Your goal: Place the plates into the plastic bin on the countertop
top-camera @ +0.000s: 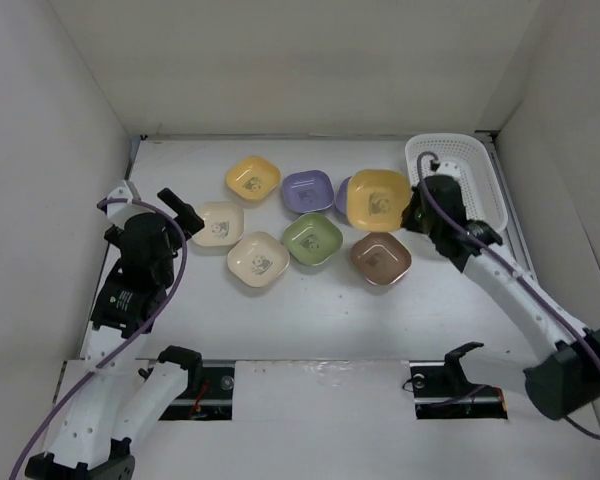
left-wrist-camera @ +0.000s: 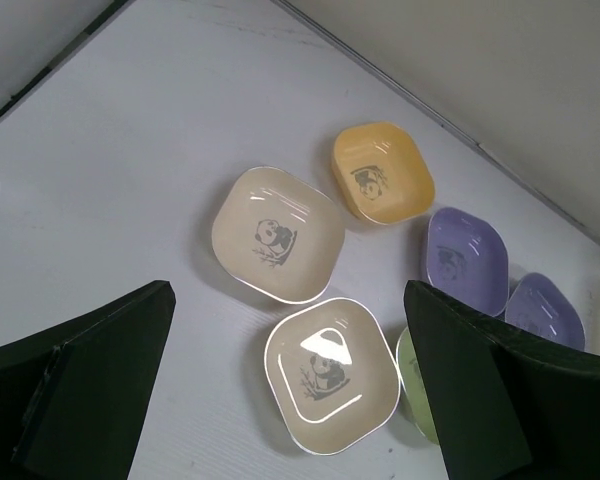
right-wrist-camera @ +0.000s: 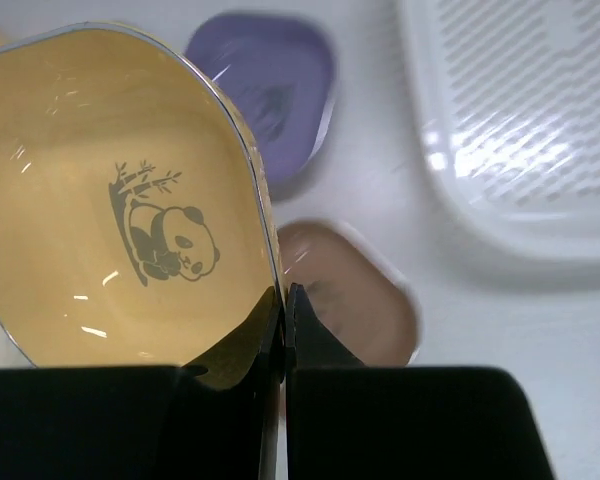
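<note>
Our right hand is clamped on the yellow plate by its thin rim — light, stiff, probably slick, so we'd grip edges; left hand hangs spread.

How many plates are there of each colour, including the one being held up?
Yellow plates: 2
Cream plates: 2
Purple plates: 2
Green plate: 1
Brown plate: 1
Total: 8

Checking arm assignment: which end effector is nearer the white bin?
Right. The right end effector, gripping a yellow plate, is just left of the bin; the left end effector is far off, beside the leftmost cream plate.
</note>
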{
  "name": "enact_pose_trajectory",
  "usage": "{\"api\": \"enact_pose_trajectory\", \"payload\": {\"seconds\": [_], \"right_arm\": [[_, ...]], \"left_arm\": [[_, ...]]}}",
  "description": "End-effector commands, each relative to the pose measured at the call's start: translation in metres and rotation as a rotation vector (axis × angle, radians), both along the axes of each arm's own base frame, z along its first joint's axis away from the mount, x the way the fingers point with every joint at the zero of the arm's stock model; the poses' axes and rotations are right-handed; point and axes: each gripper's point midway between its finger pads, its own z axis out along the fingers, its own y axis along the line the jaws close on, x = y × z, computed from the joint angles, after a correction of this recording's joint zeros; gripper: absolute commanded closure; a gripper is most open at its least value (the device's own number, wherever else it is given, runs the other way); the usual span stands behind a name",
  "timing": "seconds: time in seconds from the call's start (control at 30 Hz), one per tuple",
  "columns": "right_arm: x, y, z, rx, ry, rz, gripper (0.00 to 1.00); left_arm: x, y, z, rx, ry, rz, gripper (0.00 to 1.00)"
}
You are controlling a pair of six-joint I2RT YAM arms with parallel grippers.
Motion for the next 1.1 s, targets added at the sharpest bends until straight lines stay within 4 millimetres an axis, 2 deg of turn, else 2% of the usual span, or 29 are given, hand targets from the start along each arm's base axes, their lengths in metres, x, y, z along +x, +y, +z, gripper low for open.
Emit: {"api": "enact_pose_trajectory", "payload": {"seconds": [0.0, 0.03, 0.07, 0.1, 0.13, 0.17, 0.23, 0.27, 0.3, 0.33, 0.37, 0.4, 0.43, 0.5, 0.57, 0.63, 0.67, 0.7, 0.73, 0.8, 0.87, 0.93, 0.97, 1.0, 1.03, 1.07], "right_arm": [[0.066, -0.046, 0.026, -0.04, -0.106, -0.028, 1.0], [0.084, -0.079, 0.037, -0.008, -0.129, -0.086, 1.0], [0.094, -0.09, 0.038, 0.019, -0.123, -0.103, 1.0], [0.107, -0.099, 0.027, 0.016, -0.091, -0.107, 1.0], [0.113, -0.113, 0.027, 0.01, -0.082, -0.144, 1.0], [0.122, -0.139, 0.038, -0.007, -0.092, -0.203, 1.0], [0.128, -0.165, 0.017, -0.017, -0.037, -0.264, 1.0], [0.131, -0.179, 0.016, 0.011, -0.039, -0.281, 1.0], [0.132, -0.187, 0.008, 0.018, -0.02, -0.291, 1.0], [0.136, -0.194, -0.011, 0.03, 0.024, -0.314, 1.0], [0.138, -0.204, -0.016, 0.036, 0.033, -0.331, 1.0], [0.141, -0.209, -0.021, 0.037, 0.045, -0.341, 1.0], [0.144, -0.209, -0.038, 0.055, 0.082, -0.352, 1.0], [0.146, -0.229, -0.046, 0.072, 0.089, -0.422, 1.0], [0.154, -0.228, -0.056, 0.118, 0.1, -0.416, 1.0], [0.166, -0.232, -0.052, 0.129, 0.069, -0.406, 1.0], [0.171, -0.234, -0.065, 0.138, 0.093, -0.412, 1.0], [0.175, -0.229, -0.071, 0.138, 0.112, -0.403, 1.0], [0.18, -0.233, -0.068, 0.129, 0.112, -0.416, 1.0], [0.188, -0.233, -0.083, 0.145, 0.13, -0.415, 1.0], [0.198, -0.233, -0.079, 0.161, 0.114, -0.411, 1.0], [0.207, -0.229, -0.089, 0.161, 0.133, -0.402, 0.99], [0.216, -0.224, -0.081, 0.16, 0.121, -0.387, 0.97], [0.217, -0.228, -0.084, 0.148, 0.135, -0.405, 0.92], [0.215, -0.224, -0.096, 0.128, 0.182, -0.404, 0.79], [0.215, -0.226, -0.094, 0.122, 0.182, -0.411, 0.71]], "left_arm": [[0.009, -0.012, 0.002, 0.001, -0.012, -0.061, 0.0], [0.009, -0.012, 0.001, 0.001, -0.012, -0.061, 0.0], [0.011, -0.013, -0.001, 0.003, -0.003, -0.061, 0.0], [0.013, -0.015, -0.004, 0.002, 0.011, -0.072, 0.0], [0.015, -0.017, -0.007, 0.001, 0.021, -0.081, 0.0], [0.016, -0.02, -0.009, 0.0, 0.031, -0.091, 0.0], [0.019, -0.025, -0.011, 0.002, 0.037, -0.117, 0.0], [0.019, -0.028, -0.011, -0.005, 0.038, -0.136, 0.0], [0.021, -0.029, -0.014, -0.003, 0.05, -0.136, 0.0], [0.021, -0.031, -0.014, -0.007, 0.051, -0.148, 0.0], [0.023, -0.033, -0.017, -0.009, 0.061, -0.157, 0.0], [0.023, -0.033, -0.017, -0.009, 0.061, -0.158, 0.0], [0.023, -0.033, -0.017, -0.009, 0.061, -0.158, 0.0], [0.022, -0.035, -0.013, -0.016, 0.044, -0.166, 0.0], [0.02, -0.034, -0.015, -0.007, 0.047, -0.169, 0.0], [0.02, -0.034, -0.015, -0.007, 0.047, -0.169, 0.0], [0.02, -0.034, -0.015, -0.007, 0.047, -0.169, 0.0], [0.02, -0.034, -0.015, -0.007, 0.047, -0.169, 0.0], [0.02, -0.034, -0.015, -0.007, 0.047, -0.169, 0.0], [0.019, -0.033, -0.013, -0.009, 0.038, -0.169, 0.0], [0.019, -0.033, -0.013, -0.009, 0.038, -0.169, 0.0], [0.019, -0.033, -0.013, -0.009, 0.038, -0.169, 0.0], [0.019, -0.033, -0.013, -0.009, 0.038, -0.169, 0.0], [0.019, -0.033, -0.013, -0.009, 0.038, -0.169, 0.0], [0.019, -0.033, -0.013, 0.0, 0.04, -0.172, 0.0], [0.019, -0.033, -0.013, 0.0, 0.04, -0.172, 0.0]]}}
